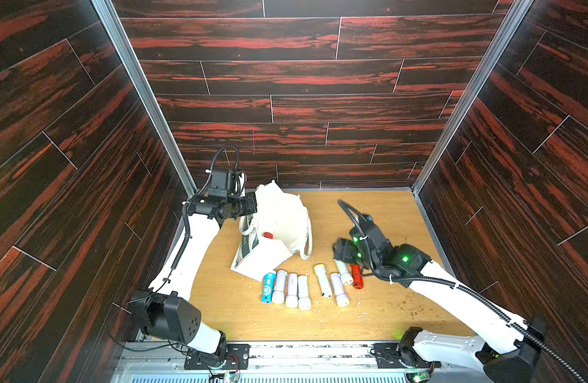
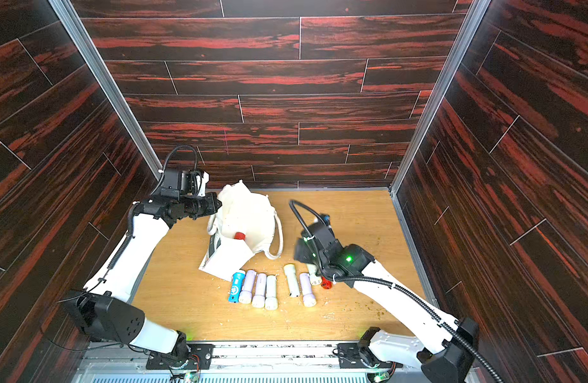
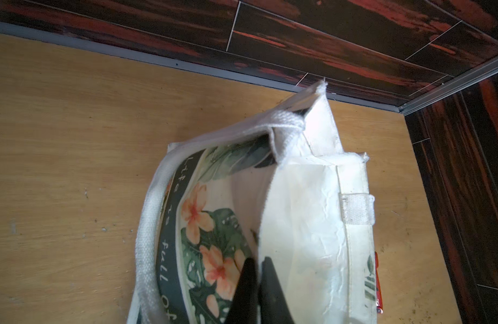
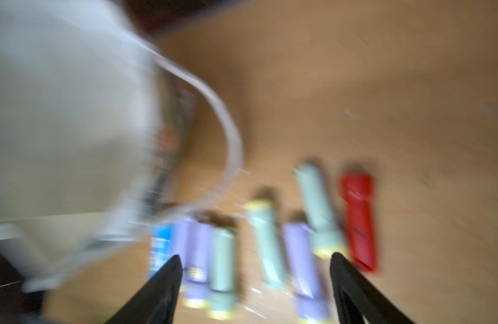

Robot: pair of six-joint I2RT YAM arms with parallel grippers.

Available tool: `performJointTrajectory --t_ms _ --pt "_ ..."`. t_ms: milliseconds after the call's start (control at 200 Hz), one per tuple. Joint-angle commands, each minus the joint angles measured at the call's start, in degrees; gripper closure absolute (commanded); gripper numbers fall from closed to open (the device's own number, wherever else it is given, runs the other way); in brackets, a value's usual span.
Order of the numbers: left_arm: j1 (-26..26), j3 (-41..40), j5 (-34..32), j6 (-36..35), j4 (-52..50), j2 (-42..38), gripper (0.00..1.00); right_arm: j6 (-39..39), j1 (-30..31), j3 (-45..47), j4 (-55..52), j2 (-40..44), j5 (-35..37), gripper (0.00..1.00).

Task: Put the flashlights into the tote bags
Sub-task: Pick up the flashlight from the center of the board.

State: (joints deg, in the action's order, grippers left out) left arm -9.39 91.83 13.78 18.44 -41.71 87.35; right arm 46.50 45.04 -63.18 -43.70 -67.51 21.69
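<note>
The cream tote bag (image 1: 282, 215) sits at the back left of the table with its mouth held up. My left gripper (image 3: 259, 263) is shut on the bag's rim, pinching the cloth beside the flowered print. A red flashlight (image 1: 268, 235) pokes out of the bag's mouth. Several flashlights lie in a row in front: a blue one (image 1: 268, 287), lilac and white ones, and a red one (image 1: 356, 277) at the right end. My right gripper (image 4: 254, 256) hovers open above the row's right end with nothing between its fingers; that wrist view is blurred.
Dark wood-patterned walls with aluminium posts (image 1: 143, 93) close in the table (image 1: 385, 298) on three sides. The bag's loop handle (image 1: 307, 245) trails toward the right arm. Small crumbs (image 1: 415, 311) speckle the front right of the table.
</note>
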Motion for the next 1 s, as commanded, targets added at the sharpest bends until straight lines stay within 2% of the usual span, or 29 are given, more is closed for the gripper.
performJointTrajectory --t_ms 0,210,316,561,997 --pt "-0.1 3.8 -0.6 -2.0 1.5 0.3 1.0 2.5 -2.8 3.6 -7.9 1.1 0.8 0.24" --pt "-0.1 5.0 0.7 -2.0 1.2 0.8 1.0 -0.8 -8.1 9.4 -1.5 -3.5 -4.1 0.38" --pt "-0.2 3.9 0.8 -1.8 1.8 0.4 1.0 -3.0 -10.0 9.7 0.7 -6.5 -5.1 0.41" --pt "-0.8 2.9 0.5 -1.6 2.3 0.1 1.0 -6.4 -14.3 11.2 4.8 -11.1 -9.7 0.42" --pt "-1.2 3.2 -0.5 -1.2 1.5 0.6 1.0 -8.0 -16.4 10.8 6.3 -18.9 -8.2 0.46"
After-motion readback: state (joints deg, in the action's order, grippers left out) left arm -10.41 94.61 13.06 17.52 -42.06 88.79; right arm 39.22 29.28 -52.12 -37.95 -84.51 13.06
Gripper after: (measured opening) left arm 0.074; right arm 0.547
